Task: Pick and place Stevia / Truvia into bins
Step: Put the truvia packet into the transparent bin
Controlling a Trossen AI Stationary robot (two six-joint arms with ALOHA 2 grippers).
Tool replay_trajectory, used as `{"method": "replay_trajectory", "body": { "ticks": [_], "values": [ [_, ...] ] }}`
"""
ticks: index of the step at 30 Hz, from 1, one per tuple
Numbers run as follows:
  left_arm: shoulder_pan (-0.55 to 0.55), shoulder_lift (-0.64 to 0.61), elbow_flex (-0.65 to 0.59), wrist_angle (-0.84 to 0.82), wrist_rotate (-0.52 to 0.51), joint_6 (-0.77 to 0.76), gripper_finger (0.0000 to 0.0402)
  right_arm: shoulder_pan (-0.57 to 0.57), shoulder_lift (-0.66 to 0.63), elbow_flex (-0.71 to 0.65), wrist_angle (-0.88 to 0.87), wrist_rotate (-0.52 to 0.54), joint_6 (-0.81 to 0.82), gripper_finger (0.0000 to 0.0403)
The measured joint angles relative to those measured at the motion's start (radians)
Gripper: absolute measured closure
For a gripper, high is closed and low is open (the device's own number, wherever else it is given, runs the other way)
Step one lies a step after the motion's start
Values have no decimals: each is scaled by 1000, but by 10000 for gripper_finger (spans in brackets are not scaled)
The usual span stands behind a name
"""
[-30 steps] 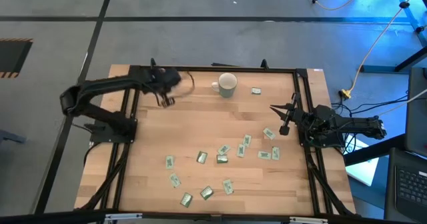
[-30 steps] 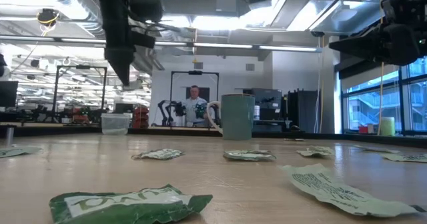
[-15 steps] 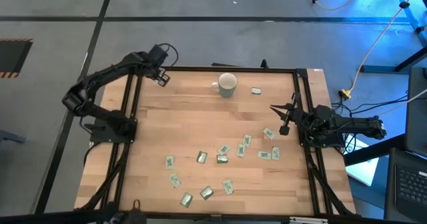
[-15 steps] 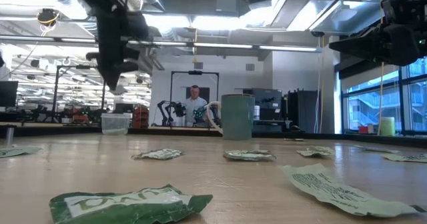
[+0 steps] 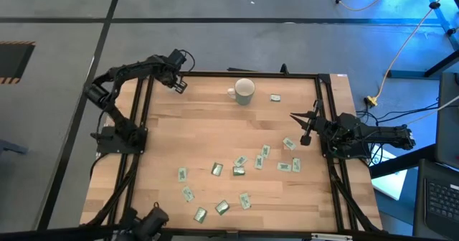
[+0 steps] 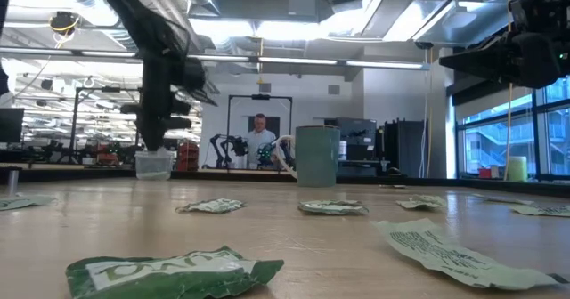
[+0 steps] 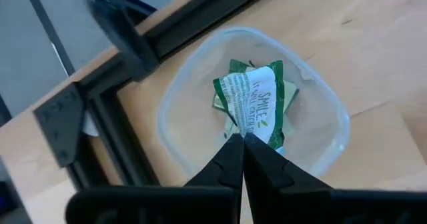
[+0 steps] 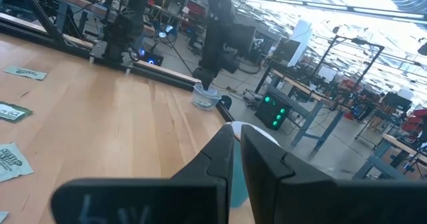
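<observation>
Left wrist view alone shows the grip: the left gripper (image 7: pixel 241 137) has its jaws pressed together on the edge of one green and white sachet (image 7: pixel 257 104), which hangs over the mouth of the cup (image 7: pixel 333 111). At least one more green packet lies under it inside the cup; how many, I cannot tell.

The high view hides the cup under that gripper, at the table's (image 5: pixel 208 140) far left corner. It does give the count. Fourteen loose sachets (image 5: pixel 238 171) lie on the wood: one just beside the mug (image 5: pixel 244 90), the other thirteen scattered across the middle and near part. There is one mug and one cup.

The low view shows the left gripper directly above the cup, close to its rim, and the mug standing upright well to one side. It also takes in a person (image 6: pixel 260 139) in the room behind.

The right gripper (image 5: pixel 305 137) waits over the table's right side. The right wrist view shows its jaws at a narrow slit with nothing in it.
</observation>
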Motion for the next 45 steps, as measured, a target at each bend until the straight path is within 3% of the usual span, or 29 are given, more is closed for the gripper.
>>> {"method": "replay_trajectory", "body": {
  "ticks": [12,20,32,35,42,45],
  "values": [
    [0,61,0,1,-2,25,394,0,0,0,0,0,0,368],
    [0,58,0,0,6,25,344,0,0,0,0,0,0,368],
    [-26,-137,49,-1,37,74,311,0,0,0,0,0,0,368],
    [-54,-214,54,4,128,146,314,0,0,0,0,0,0,368],
    [-186,-334,20,-3,597,419,318,0,0,0,0,0,0,368],
    [-277,-343,16,-19,707,452,318,0,0,0,0,0,2,368]
  ]
}}
